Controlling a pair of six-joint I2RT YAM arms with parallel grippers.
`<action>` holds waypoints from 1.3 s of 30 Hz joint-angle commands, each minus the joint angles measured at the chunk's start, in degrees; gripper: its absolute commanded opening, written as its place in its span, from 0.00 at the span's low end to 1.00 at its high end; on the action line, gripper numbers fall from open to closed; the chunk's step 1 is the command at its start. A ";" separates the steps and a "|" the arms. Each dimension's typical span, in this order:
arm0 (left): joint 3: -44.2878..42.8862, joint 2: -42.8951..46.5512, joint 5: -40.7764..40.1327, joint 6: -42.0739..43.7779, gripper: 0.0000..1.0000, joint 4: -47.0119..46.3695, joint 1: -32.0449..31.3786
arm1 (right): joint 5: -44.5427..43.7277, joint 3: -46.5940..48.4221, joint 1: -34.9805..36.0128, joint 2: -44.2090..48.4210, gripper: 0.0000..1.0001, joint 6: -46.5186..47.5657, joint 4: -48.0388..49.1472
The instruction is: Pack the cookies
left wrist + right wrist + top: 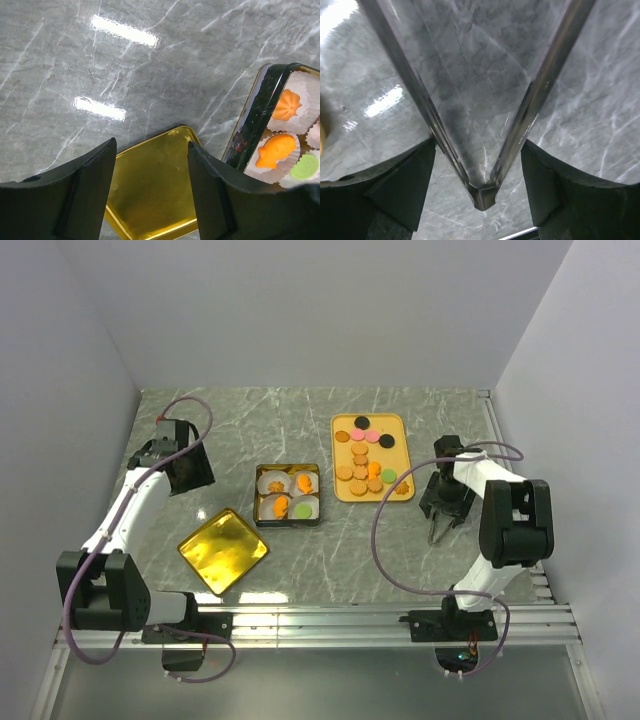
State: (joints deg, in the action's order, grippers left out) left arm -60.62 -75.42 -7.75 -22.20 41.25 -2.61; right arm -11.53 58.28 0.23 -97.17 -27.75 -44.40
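Above: a flat yellow rectangular tray (392, 422) on the grey marbled table (250, 430), carrying most of the small round cookies (362, 462) in orange, tan, pink, green and black. Left of it, a black square tin (288, 524) with four white paper cups (270, 483), each already holding a cookie. Nearer the bases, a gold square lid (222, 550) lying inside-up. Left gripper (190, 472) hanging well left of the tin; right gripper (440, 508) just right of the tray, pointing down with slim metal tongs (437, 530). Left wrist: fingers spread wide above the lid, nothing between them, tin wall and filled cups at right. Right wrist: jaws closed on the tongs near their hinge, blades splayed and empty over bare table. Judged done packing, all four cups filled. Next: leave the tongs on the table, move the right gripper away.
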 commanded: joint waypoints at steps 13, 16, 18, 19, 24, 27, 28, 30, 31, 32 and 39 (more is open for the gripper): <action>-2.22 -5.00 3.69 -15.93 0.78 4.53 4.90 | -2.19 11.57 2.14 11.56 0.81 -1.43 -8.24; -1.26 -5.00 9.92 -20.76 0.79 4.01 5.07 | 0.18 15.00 3.72 12.87 0.81 -1.52 -9.91; -0.47 -5.18 13.89 -22.88 0.80 3.83 5.07 | 1.50 16.16 5.21 13.14 0.81 -1.69 -10.62; -0.20 -5.27 14.51 -23.68 0.79 3.75 5.07 | 2.21 16.86 5.74 13.32 0.81 -1.78 -10.70; 0.85 -8.07 11.71 -19.30 0.75 3.92 5.07 | 5.72 16.87 8.03 14.02 0.81 -2.49 -9.74; 1.82 -9.22 11.09 -15.08 0.68 0.59 5.07 | 7.39 16.16 9.08 14.02 0.81 -2.31 -8.86; 2.17 -9.57 11.09 -12.37 0.67 -0.46 5.07 | 7.66 15.90 9.35 14.02 0.81 -2.14 -8.69; 2.70 -10.27 9.51 -10.60 0.68 -2.05 5.07 | 8.19 15.72 9.61 13.93 0.81 -1.44 -8.33; 2.70 -11.32 9.42 -8.41 0.68 -2.40 5.16 | 8.36 15.37 9.53 14.02 0.81 -1.26 -8.25; 2.61 -12.03 8.81 -7.78 0.68 -2.41 5.16 | 8.28 15.20 9.53 14.19 0.81 -0.82 -8.07; 5.86 -12.21 10.74 0.03 0.64 -5.57 5.07 | 8.45 12.74 9.53 16.13 0.81 -0.11 -7.89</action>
State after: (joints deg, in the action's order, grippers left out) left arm -56.14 -88.71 2.33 -28.01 38.35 2.44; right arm -3.36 72.01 9.52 -84.23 -28.62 -52.93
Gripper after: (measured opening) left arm 0.649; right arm 0.812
